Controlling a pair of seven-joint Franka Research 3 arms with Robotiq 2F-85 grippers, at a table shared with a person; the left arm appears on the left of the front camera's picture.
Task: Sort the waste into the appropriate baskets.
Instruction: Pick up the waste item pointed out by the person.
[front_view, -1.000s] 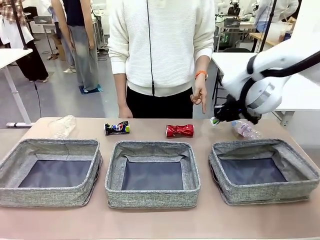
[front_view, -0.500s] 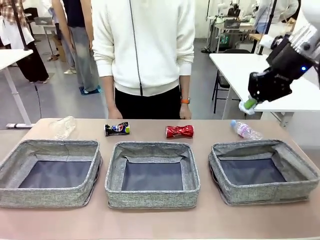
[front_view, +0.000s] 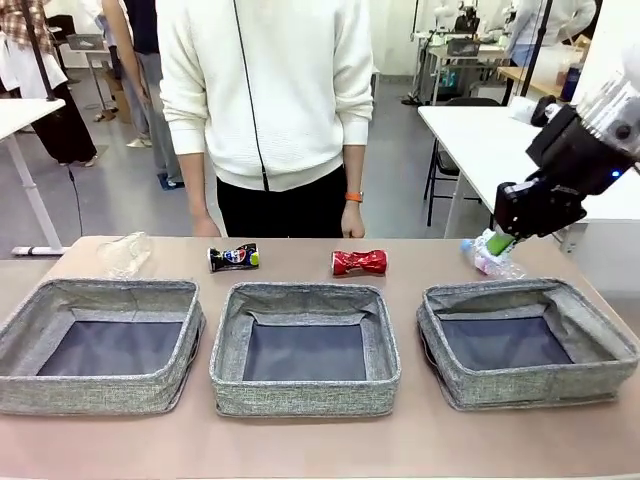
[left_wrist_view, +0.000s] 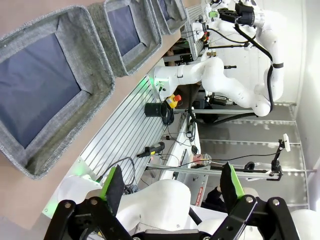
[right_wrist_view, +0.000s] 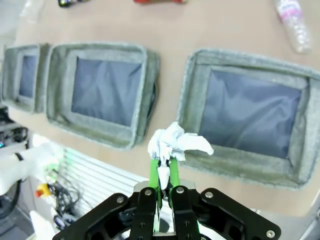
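Observation:
My right gripper (front_view: 496, 244) hangs above the near left corner of the right basket (front_view: 600, 330), shut on the small white paper wad (right_wrist_view: 175, 142), which sticks out past its green fingertips. Just behind that basket the clear bottle (front_view: 492, 263) with a pink label lies on the table. The red can (front_view: 359, 262) and dark-blue can (front_view: 233, 257) lie beyond the middle basket (front_view: 305, 292). The wrinkly clear plastic piece (front_view: 125, 252) lies behind the left basket (front_view: 100, 290). In the left wrist view my left gripper (left_wrist_view: 172, 185) is open and holds nothing, off to the side of the baskets.
A person in a white top stands at the far edge of the table, hands hanging by the sides just behind the cans. All three baskets have bare dark bases. The bottle (right_wrist_view: 292, 22) lies beyond the right basket's rim (right_wrist_view: 240, 56).
My right gripper rose from the table beside the bottle with the paper wad, then moved back toward the right basket's near left corner. The person stepped left and drew back the pointing hand.

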